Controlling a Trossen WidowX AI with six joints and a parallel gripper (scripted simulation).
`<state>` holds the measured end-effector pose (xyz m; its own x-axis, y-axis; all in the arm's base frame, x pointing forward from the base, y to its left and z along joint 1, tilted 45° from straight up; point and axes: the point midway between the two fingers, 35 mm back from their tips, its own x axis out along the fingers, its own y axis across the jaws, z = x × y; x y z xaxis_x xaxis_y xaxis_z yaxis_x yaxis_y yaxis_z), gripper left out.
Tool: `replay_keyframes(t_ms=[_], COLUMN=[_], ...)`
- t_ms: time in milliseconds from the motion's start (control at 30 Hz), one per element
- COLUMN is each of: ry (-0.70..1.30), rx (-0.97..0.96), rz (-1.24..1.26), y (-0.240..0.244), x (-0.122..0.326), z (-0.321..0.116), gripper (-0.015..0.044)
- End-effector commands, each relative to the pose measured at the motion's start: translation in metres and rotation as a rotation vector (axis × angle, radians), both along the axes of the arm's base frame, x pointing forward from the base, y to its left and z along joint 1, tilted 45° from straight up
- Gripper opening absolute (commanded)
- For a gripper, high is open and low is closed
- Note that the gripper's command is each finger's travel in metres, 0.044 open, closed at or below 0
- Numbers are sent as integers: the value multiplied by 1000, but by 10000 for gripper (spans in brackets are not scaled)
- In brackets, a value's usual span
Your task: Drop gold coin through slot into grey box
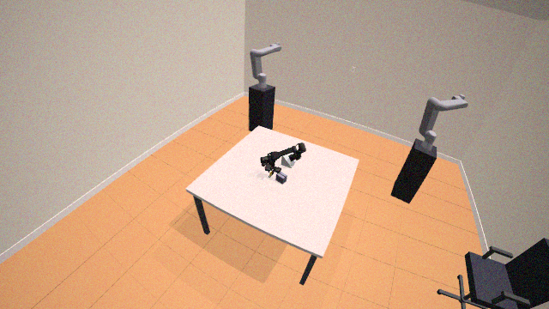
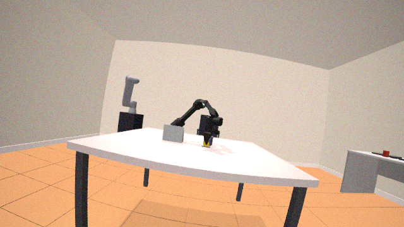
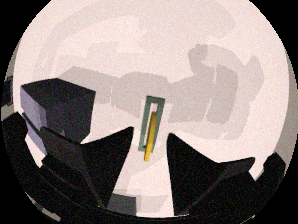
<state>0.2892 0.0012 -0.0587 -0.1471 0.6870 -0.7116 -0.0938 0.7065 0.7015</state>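
In the wrist view the coin (image 3: 150, 137) stands on edge in the holder (image 3: 152, 123), long axis running 12 to 6 o'clock, tilted slightly toward 1 o'clock. The gripper (image 3: 145, 157) hangs above it, fingers partly open, one either side of the coin, holding nothing. A blue-purple block lies at 9 o'clock of the holder on the table (image 2: 177, 157).

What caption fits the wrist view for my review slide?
Open gripper poised above the gold coin, which stands on edge in its green holder, centred between the fingers; blue-purple block at left.
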Motion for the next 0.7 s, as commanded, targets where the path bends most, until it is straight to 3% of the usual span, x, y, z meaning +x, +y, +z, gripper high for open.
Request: replay_keyframes(t_ms=[0,167,367,667], ry=[6,6,6,6], rx=[3,4,4,4], rz=[-6,-5,-5,-5], y=[6,9,9,9], x=[-3,-4,-4,-4], z=[-5,-9,-9,-9], gripper=[161,161,3,0])
